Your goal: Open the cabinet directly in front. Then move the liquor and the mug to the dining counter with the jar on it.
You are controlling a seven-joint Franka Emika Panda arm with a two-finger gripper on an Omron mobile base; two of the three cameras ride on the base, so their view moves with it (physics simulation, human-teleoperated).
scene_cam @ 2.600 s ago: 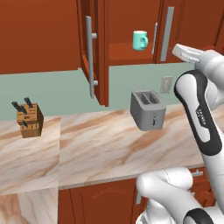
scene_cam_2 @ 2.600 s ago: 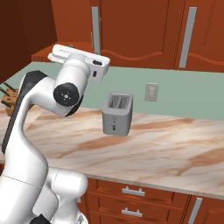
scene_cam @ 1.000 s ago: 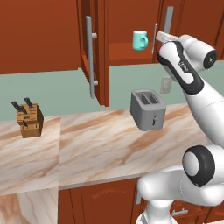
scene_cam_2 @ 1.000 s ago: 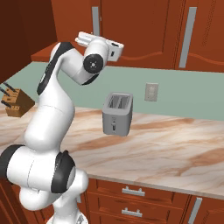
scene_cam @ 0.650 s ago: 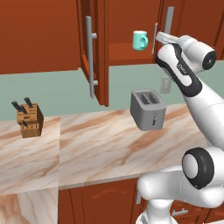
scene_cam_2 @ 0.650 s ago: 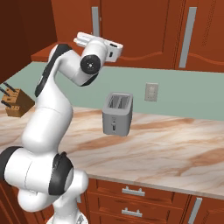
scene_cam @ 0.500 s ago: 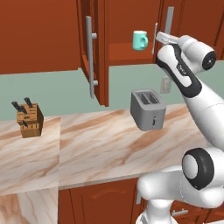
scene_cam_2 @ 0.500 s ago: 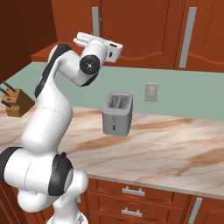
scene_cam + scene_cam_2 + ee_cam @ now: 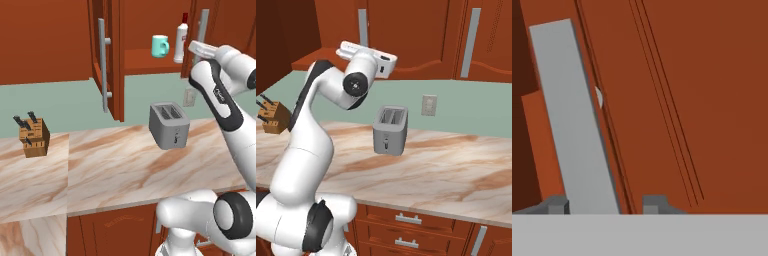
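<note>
The cabinet has its left door swung open; its right door fills the hand view. On the shelf inside stand the teal mug and, to its right, the white red-capped liquor. My gripper is raised to the right door's grey bar handle. In the hand view that handle runs down between my gripper's fingertips. The left tip touches it and a small gap shows at the right tip. From the right, the gripper sits just below the bar. The dining counter and the jar are out of view.
A grey toaster stands on the wall-side marble counter under the cabinet. A knife block sits at the far left. A wall outlet is behind the toaster. Drawers run below the counter edge.
The arm moved slightly up and over to the right door's handle. Over the last second it has pulled that door partly open.
</note>
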